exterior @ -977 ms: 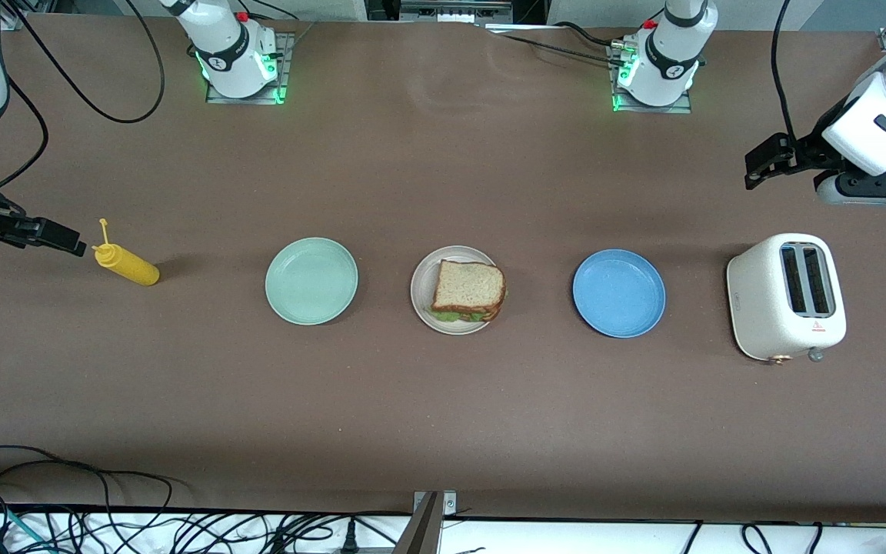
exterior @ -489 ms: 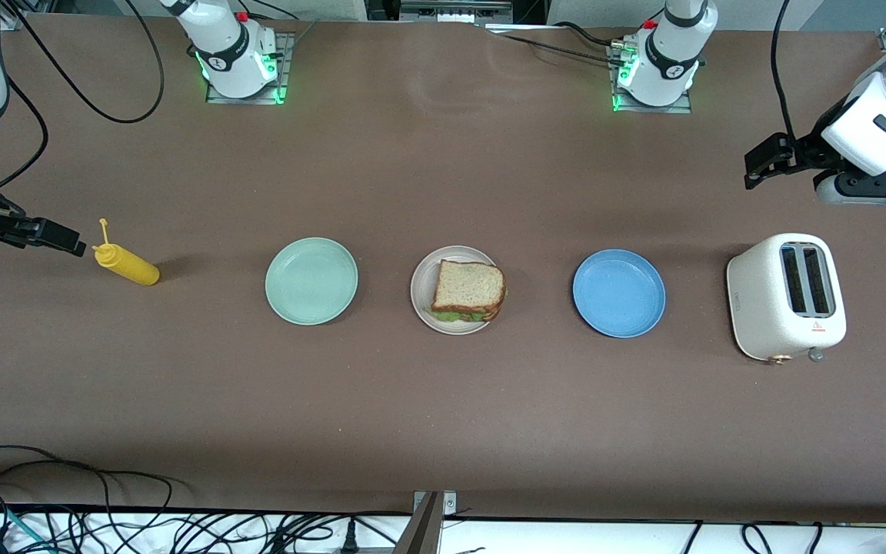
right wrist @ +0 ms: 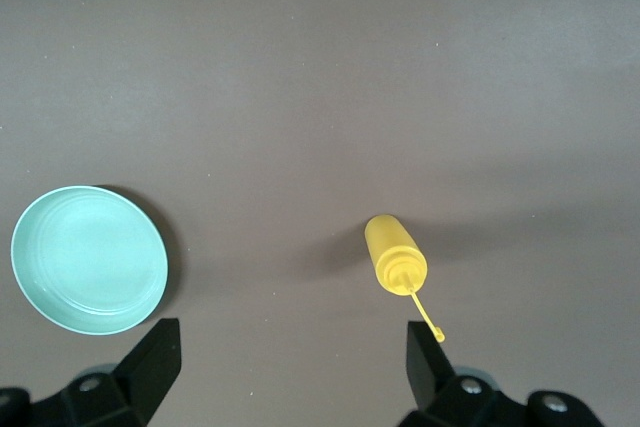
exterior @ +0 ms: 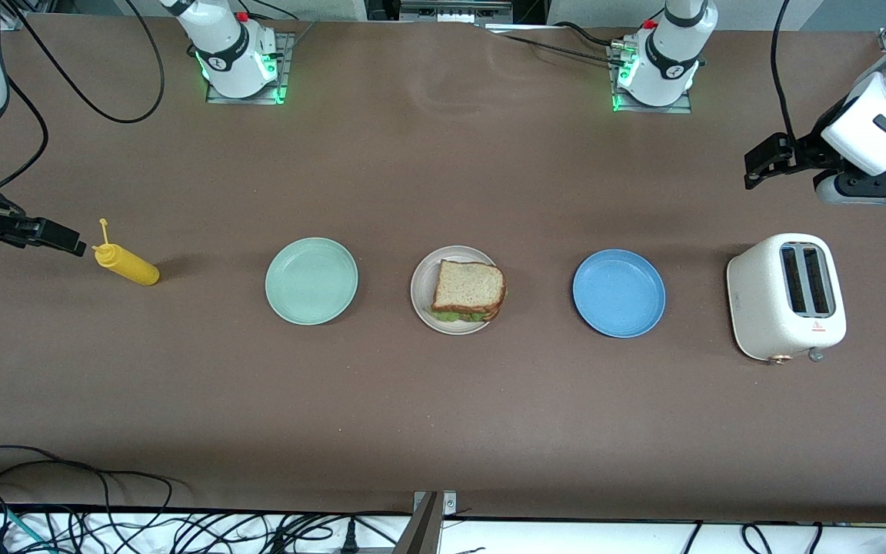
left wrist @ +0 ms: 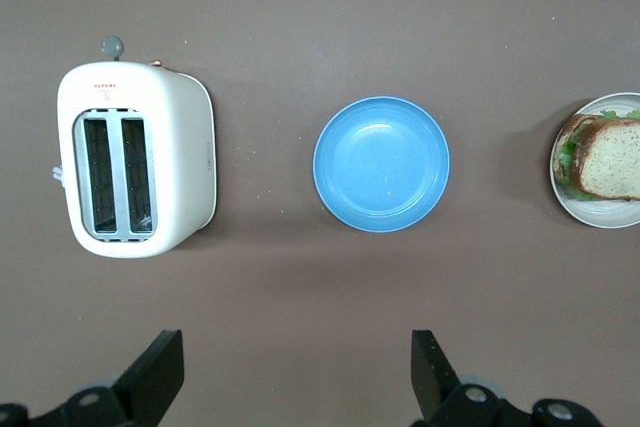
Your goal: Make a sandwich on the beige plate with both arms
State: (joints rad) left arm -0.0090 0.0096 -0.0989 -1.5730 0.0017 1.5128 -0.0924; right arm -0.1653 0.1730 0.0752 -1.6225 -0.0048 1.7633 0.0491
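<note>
I see the sandwich [exterior: 468, 292] resting on the beige plate [exterior: 424, 296], mid-counter between the mint plate [exterior: 311, 280] and blue plate [exterior: 618, 292]. My left gripper [left wrist: 297, 372] hangs with fingers wide above the counter by the toaster [exterior: 786, 296]; my right gripper [right wrist: 290, 367], fingers wide, hangs over the mustard bottle [exterior: 128, 264].

Both arms are glossy white shells with black joint bands. The white bases [exterior: 239, 54] glow green at the foot, each apparently topped by a red button. Black cables [exterior: 81, 92] trail off. The grippers are black: left gripper [left wrist: 295, 387], right gripper [right wrist: 290, 382].
</note>
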